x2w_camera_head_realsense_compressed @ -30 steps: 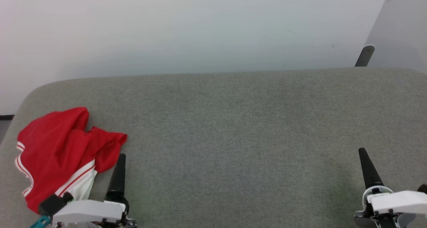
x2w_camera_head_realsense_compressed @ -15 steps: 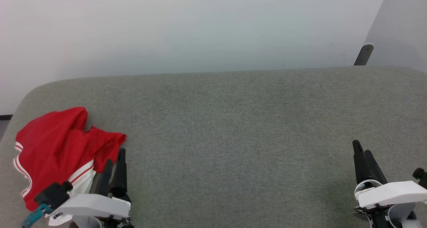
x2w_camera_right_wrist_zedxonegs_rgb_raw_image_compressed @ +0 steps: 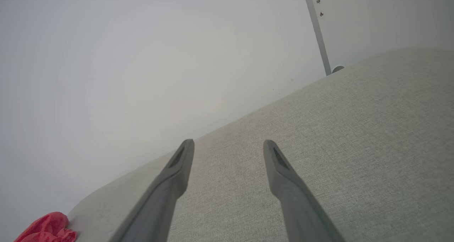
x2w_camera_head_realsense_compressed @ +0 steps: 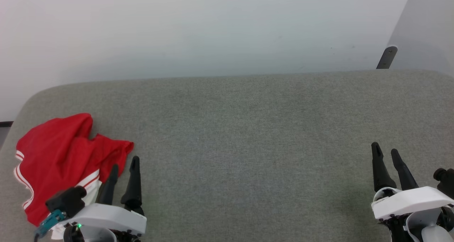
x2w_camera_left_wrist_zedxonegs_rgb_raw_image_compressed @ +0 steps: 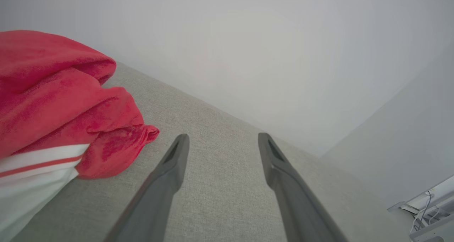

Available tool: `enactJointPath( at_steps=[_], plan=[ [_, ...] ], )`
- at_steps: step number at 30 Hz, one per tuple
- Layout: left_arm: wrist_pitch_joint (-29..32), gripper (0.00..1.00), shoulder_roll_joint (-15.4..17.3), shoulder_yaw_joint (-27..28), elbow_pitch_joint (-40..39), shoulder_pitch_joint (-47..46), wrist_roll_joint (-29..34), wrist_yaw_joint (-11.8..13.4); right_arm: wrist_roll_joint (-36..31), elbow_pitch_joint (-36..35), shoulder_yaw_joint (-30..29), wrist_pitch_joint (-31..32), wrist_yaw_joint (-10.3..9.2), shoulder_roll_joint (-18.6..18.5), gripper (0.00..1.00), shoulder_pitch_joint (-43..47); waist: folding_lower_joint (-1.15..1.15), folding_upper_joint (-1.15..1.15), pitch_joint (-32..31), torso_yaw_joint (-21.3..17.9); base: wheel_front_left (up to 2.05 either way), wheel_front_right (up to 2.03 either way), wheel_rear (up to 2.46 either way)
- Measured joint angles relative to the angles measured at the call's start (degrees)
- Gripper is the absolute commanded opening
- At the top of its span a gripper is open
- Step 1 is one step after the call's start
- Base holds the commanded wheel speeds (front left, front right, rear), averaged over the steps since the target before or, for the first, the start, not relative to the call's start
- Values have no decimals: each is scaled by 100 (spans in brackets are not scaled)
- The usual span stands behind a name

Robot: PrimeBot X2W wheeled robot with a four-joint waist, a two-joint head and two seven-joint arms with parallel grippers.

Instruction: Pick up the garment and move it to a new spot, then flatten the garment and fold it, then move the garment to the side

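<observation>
Both jaws are still wide open, as a second ago, and hold nothing. My left gripper [x2w_camera_head_realsense_compressed: 124,163] sits just beside the garment [x2w_camera_head_realsense_compressed: 60,153], my right gripper [x2w_camera_head_realsense_compressed: 384,148] well apart from it. It lies crumpled, unmoved, on the bench [x2w_camera_head_realsense_compressed: 248,128].

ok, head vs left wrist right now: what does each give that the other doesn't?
Head view: the right gripper, open, far from the garment; the garment's whole crumpled outline, with striped trim along its left edge; a dark bracket by the wall.
Left wrist view: cables at lower right, and a strip of grey padded surface between the left gripper and the red fold.
Both: the left gripper open and empty, the garment, and the padded surface.
</observation>
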Motion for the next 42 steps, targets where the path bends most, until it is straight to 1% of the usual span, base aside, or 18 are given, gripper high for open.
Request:
enactJointPath(
  at_steps=[7,23,28,42],
  plan=[
    [-116,100,14,-38,-44,6,524,40,-547,7,7,-112,0,5,100,-12,0,0,-1,-2,0,0,0],
    [-344,100,51,-136,-29,60,1413,38,-1403,-3,3,-290,0,34,100,-47,0,0,-18,-33,0,0,0],
    [-405,100,46,-124,8,60,1624,37,-1562,-7,20,-359,0,44,100,-46,0,0,-24,-33,0,0,0],
    [-582,100,20,-47,154,64,2046,14,-1626,2,205,-541,1,-23,100,-44,0,0,-58,-17,0,0,0]
  ],
)
